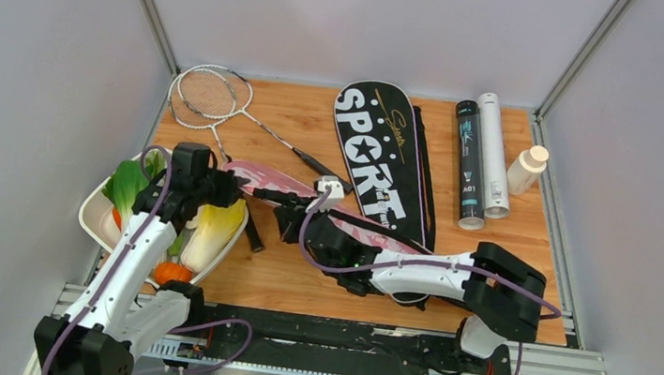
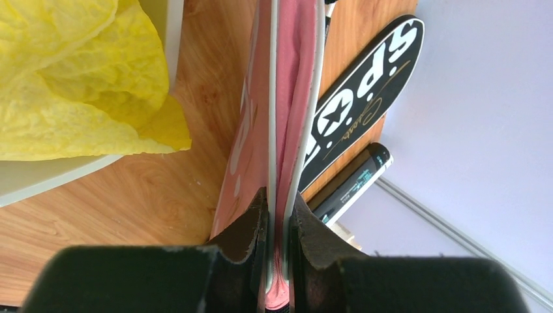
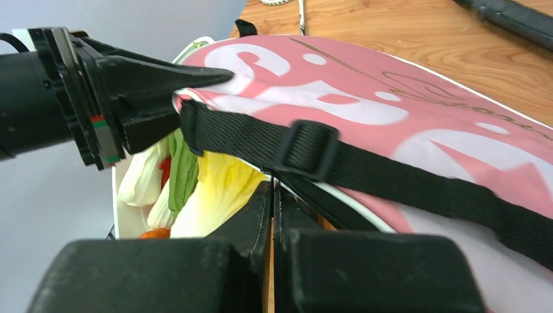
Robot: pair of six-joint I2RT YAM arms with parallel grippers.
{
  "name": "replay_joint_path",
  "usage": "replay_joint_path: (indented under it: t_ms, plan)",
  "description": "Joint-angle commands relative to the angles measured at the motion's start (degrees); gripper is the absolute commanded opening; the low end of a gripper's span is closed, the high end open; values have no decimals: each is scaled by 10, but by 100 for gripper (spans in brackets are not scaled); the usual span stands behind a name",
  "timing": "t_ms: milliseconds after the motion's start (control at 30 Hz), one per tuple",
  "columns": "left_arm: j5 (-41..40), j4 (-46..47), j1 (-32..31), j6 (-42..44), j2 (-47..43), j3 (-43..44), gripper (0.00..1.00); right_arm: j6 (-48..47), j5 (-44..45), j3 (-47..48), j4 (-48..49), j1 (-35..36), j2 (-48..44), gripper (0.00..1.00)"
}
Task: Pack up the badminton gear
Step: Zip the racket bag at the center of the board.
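Pink fabric "SPORT" racket bag (image 1: 265, 179) being held over wooden desk (image 1: 303, 120) centre, 9 o'clock end being pinched by left pincer (image 2: 279, 202), 6 o'clock edge being clamped by narrowed right pincer (image 3: 274, 192)

Rackets (image 1: 211, 96) lie back left, bag (image 1: 378, 160) at centre, tubes (image 1: 470, 166) to its right, tray (image 1: 86, 212) front left

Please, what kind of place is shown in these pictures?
Probably a robot test cell in a lab, not a home or a court. A wooden table is boxed in by plain walls with metal posts, and two arms are mounted on a rail at its near edge.
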Motion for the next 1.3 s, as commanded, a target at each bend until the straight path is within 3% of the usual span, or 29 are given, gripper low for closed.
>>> replay_joint_path:
  t_ms: [0, 233, 533, 667, 900, 1267]
  plan:
    - [-39, 6, 1, 18, -11, 53, 0, 13, 44, -53, -36, -15, -52, 0]
    - [-82, 26, 1, 51, 3, 89, 0, 68, 71, -167, -136, -15, -178, 0]
    - [-94, 110, 1, 107, 58, 171, 0, 120, 123, -240, -410, -30, -397, 0]
    - [-113, 61, 8, 132, 126, 255, 0, 129, 99, -274, -482, -102, -479, 0]
    - [-142, 38, 38, 139, 165, 329, 0, 114, 85, -274, -586, -231, -594, 0]
    - [-114, -31, 124, 179, 242, 439, 0, 6, 58, -269, -580, -456, -607, 0]
